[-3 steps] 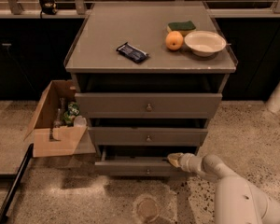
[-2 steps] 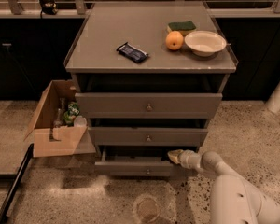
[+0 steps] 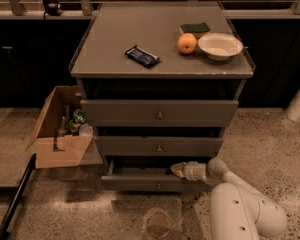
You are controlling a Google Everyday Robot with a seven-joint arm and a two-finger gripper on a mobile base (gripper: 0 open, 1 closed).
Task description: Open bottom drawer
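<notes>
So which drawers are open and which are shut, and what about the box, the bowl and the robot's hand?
Bottom drawer: pulled partly out, tray showing.
Middle drawer: looks partly open.
Top drawer: looks open.
Cardboard box: open, things inside.
Bowl: upright, looks empty.
Gripper: at the bottom drawer's top edge, right of centre.

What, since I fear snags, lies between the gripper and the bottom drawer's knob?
Only the grey front of the bottom drawer, in the camera view; the gripper sits at its top edge, right of the knob.
</notes>
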